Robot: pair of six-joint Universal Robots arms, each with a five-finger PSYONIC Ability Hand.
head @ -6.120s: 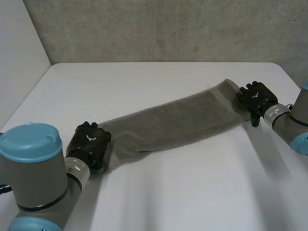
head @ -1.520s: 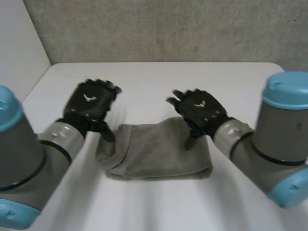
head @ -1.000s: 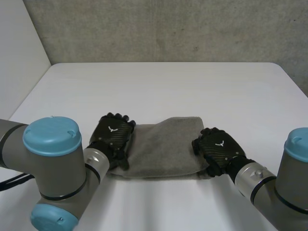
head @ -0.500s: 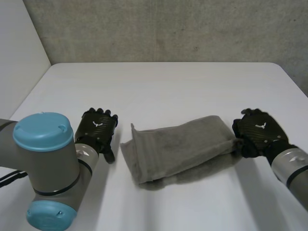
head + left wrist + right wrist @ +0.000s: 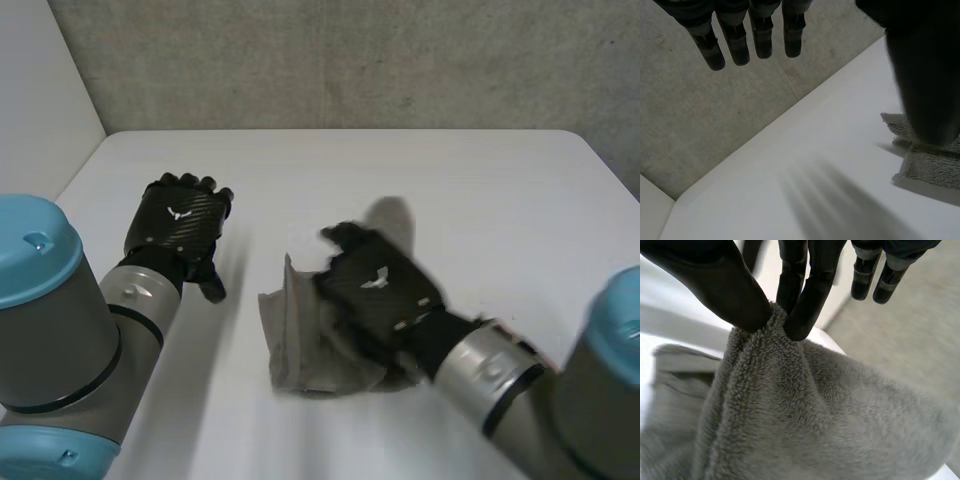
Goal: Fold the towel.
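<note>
— How is the right hand placed?
— The right hand [image 5: 375, 288] reaches in from the towel's right, back upward, over the crumpled towel [image 5: 298, 350] on the white table [image 5: 470, 180].
— And its grip?
— The right wrist view shows its thumb and some fingers [image 5: 807, 290] pinching a bunched ridge of the towel [image 5: 815, 425] at their tips. The other fingers stand straight, clear of the cloth, and the rest of the towel spreads under the palm.
— The left hand?
— The left hand [image 5: 180, 220] is raised to the towel's left, apart from it. Its fingers [image 5: 762, 35] are straight, side by side, holding nothing. The towel's edge [image 5: 932, 167] lies beyond its thumb.
</note>
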